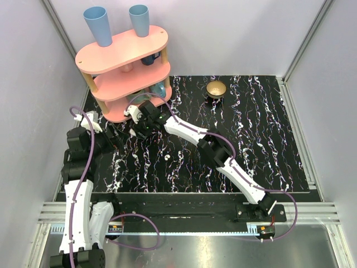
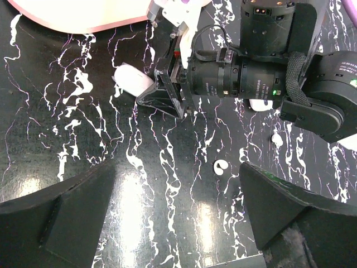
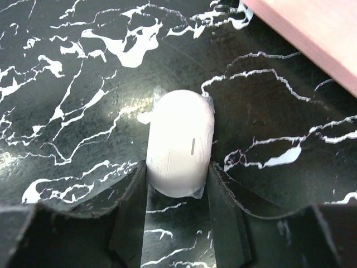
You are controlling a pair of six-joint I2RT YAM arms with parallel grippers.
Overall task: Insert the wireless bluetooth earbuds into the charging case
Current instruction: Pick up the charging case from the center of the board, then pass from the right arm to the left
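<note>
Right claw [image 3: 177, 168] pinches the case [image 3: 182, 134] at its near end, both fingers touching its sides; its long axis runs straight ahead.

Left hand [image 2: 177, 167] wide open, high; right hand [image 3: 177, 167] far forward, jaws clamped.

The right arm [image 1: 223, 159] reaches slantwise over the black marbled table [image 1: 268, 145]. The right gripper [image 1: 138, 124] is low, just beside the foot of the pink shelf [image 1: 125, 53]. Two blue cups [image 1: 99, 25] stand on the shelf top. One tiny white earbud [image 1: 167, 158] lies alone on the table. A gold bowl [image 1: 216, 88] stands well apart, near the back edge.
</note>
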